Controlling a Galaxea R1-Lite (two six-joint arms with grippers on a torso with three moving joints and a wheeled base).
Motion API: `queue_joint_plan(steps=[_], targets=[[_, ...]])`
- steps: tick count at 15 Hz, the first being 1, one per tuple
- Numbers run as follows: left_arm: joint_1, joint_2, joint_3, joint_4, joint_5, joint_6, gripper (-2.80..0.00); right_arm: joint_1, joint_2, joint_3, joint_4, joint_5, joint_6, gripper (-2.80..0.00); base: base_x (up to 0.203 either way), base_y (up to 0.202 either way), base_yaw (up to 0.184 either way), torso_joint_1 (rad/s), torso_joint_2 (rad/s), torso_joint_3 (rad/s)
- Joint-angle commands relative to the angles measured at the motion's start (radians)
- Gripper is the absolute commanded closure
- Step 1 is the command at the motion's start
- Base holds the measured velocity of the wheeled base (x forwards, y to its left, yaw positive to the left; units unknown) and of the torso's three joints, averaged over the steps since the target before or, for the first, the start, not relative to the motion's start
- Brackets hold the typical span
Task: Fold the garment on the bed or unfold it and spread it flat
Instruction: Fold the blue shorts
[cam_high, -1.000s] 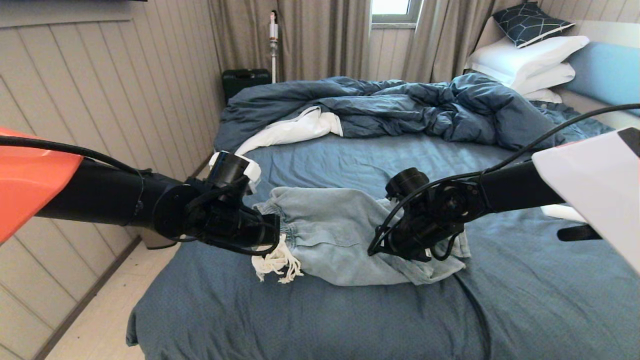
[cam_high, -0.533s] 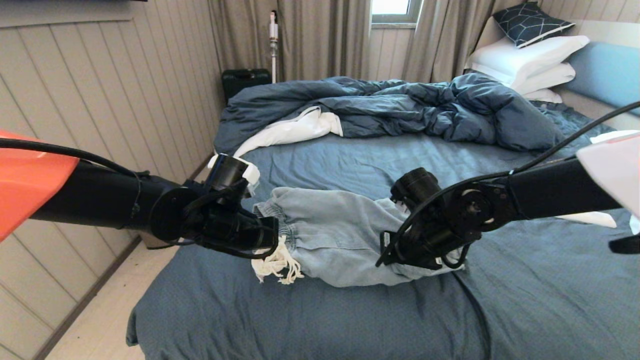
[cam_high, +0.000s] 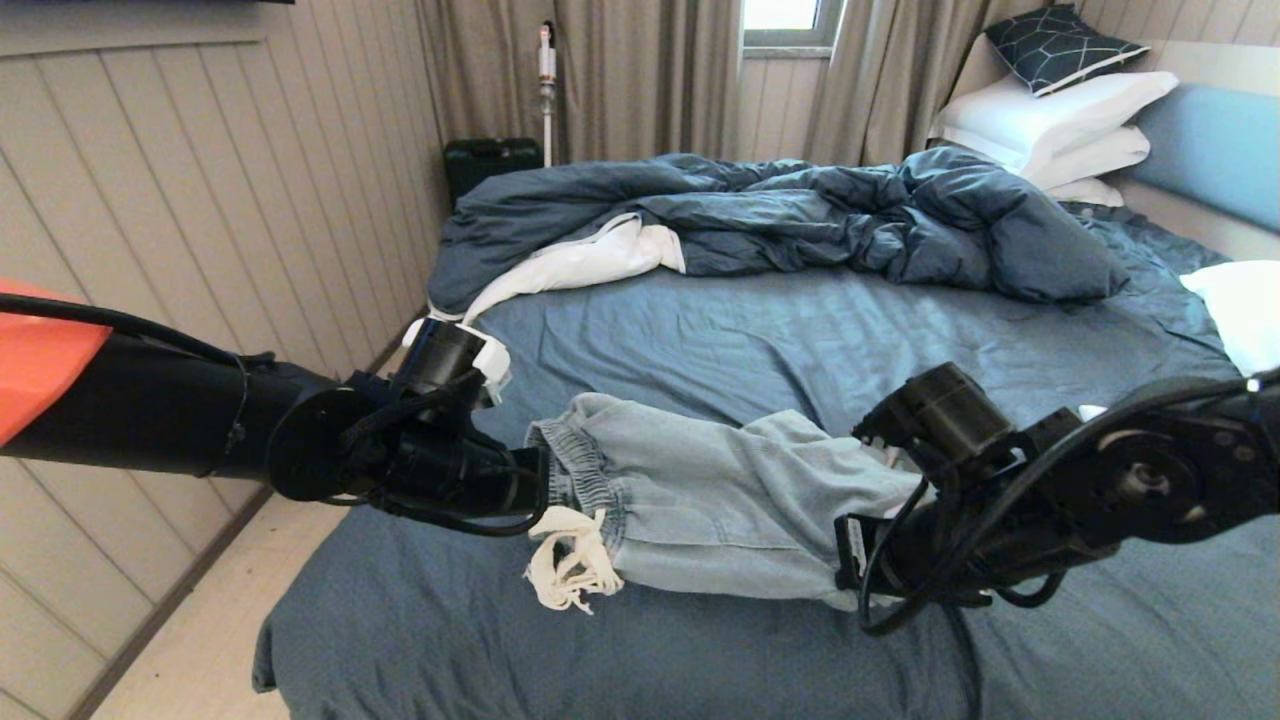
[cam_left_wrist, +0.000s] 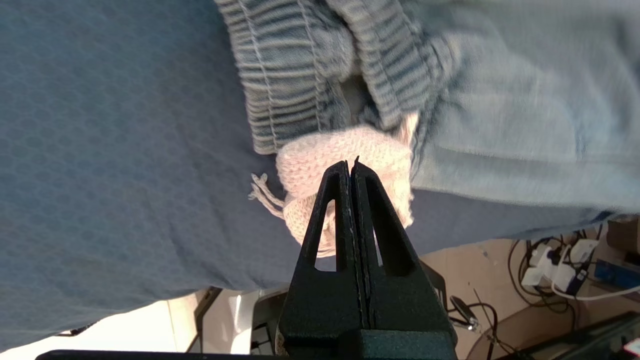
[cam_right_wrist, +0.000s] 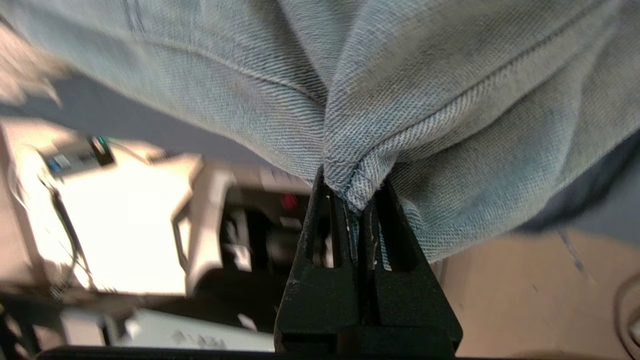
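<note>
Stretching between two robot arms, the garment (cam_high: 700, 500), a pair of pale washed-blue shorts, is hanging just above the near half of the bed (cam_high: 700, 330), closer to its left edge than to its right. The left gripper (cam_high: 535, 480) is sitting at the waistband end, its fingers pressed together with the thick white drawstring (cam_left_wrist: 345, 165) right at their tips; whether the cord is actually pinched between them cannot be told from the left wrist view. The gathered elastic waistband (cam_left_wrist: 295, 75) is bunching just beyond that knot, and the frayed cord ends (cam_high: 565, 575) are dangling below the left gripper in the head view. The right gripper (cam_high: 855, 560) is holding the opposite end, its fingers (cam_right_wrist: 320, 235) clamped on a stitched hem fold of the garment (cam_right_wrist: 400, 100), with denim draping down on both sides of the pinch. Between the two grippers the cloth is running in a sagging, creased band, nearly parallel to the bed's near edge. Behind it, a rumpled dark blue duvet (cam_high: 800, 215) with white lining is lying across the far part of the bed, and white pillows (cam_high: 1050, 125) are stacked at the far right corner against the light blue headboard (cam_high: 1215, 140).
</note>
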Motion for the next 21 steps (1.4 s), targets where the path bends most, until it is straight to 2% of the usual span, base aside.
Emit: queue_joint_plan(steps=[1,4,5,6,11,15,16,19,21], targets=[[-0.003,-0.004,0.004,-0.001,-0.002,-0.004,0.00,0.032,-0.026,0.059,0.002,0.002,0.003,0.00,0.000,0.000,0.000,0.000,0.00,0.000],[-0.002,-0.001,0.004,-0.001,-0.004,-0.003,0.00,0.074,-0.011,0.107,-0.050,-0.002,0.002,0.00,0.000,0.000,0.000,0.000,0.00,0.000],[-0.003,0.002,0.004,-0.001,-0.005,-0.003,0.00,0.082,-0.003,0.122,-0.083,-0.004,0.001,-2.05,0.000,0.000,0.000,0.000,0.00,0.000],[-0.001,0.004,0.002,-0.001,-0.005,-0.003,0.00,0.084,-0.003,0.138,-0.110,-0.006,0.001,-2.80,0.000,0.000,0.000,0.000,0.00,0.000],[-0.003,0.008,0.000,-0.001,-0.007,-0.003,0.00,0.063,-0.105,0.170,-0.122,-0.017,-0.011,-2.80,0.000,0.000,0.000,0.000,0.00,0.000],[-0.003,-0.001,-0.017,-0.001,-0.003,-0.003,0.00,-0.087,-0.138,0.145,-0.124,-0.017,-0.081,-2.80,0.000,0.000,0.000,0.000,0.00,0.000],[-0.003,-0.001,-0.029,-0.001,-0.002,-0.004,0.00,-0.125,-0.135,0.122,-0.124,-0.017,-0.094,0.00,0.000,0.000,0.000,0.000,0.00,0.000],[-0.014,0.019,-0.086,0.001,0.000,-0.009,0.00,-0.237,-0.127,0.064,-0.124,-0.012,-0.150,0.00,0.000,0.000,0.000,0.000,0.00,0.000],[-0.029,0.069,-0.138,0.008,0.002,-0.028,0.00,-0.256,-0.125,0.055,-0.123,-0.011,-0.159,0.00,0.000,0.000,0.000,0.000,0.00,0.000]])
